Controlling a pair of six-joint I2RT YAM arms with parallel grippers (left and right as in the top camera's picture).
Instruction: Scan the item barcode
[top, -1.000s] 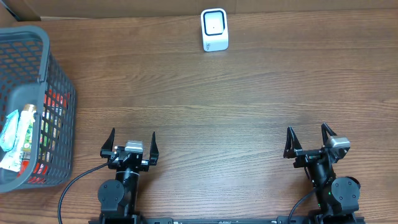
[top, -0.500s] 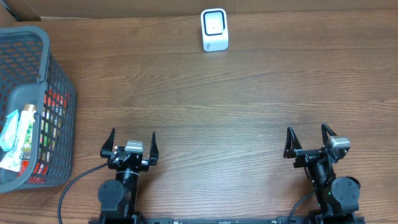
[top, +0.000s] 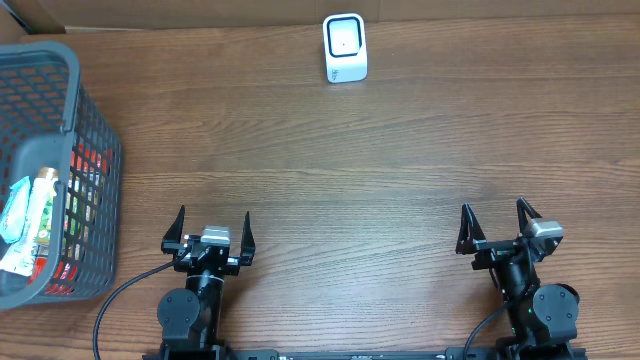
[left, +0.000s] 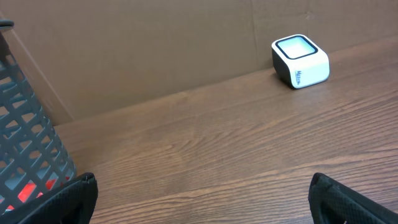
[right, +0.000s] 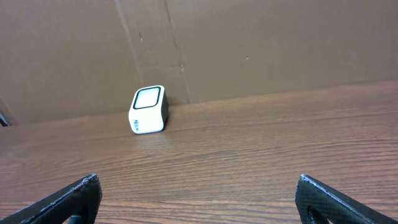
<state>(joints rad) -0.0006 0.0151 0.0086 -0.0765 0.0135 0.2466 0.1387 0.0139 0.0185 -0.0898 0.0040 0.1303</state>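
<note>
A white barcode scanner (top: 345, 47) with a dark-framed window stands at the far middle of the wooden table; it also shows in the left wrist view (left: 300, 61) and the right wrist view (right: 148, 109). Packaged items (top: 38, 215) lie inside a grey mesh basket (top: 98, 140) at the left. My left gripper (top: 213, 228) sits open near the front edge, empty, right of the basket. My right gripper (top: 496, 222) is open and empty at the front right. Both are far from the scanner and the items.
A brown cardboard wall (right: 249, 43) runs behind the table's far edge. The basket's mesh wall (left: 25, 155) rises at the left of the left wrist view. Bare wood (top: 340, 180) lies between the grippers and the scanner.
</note>
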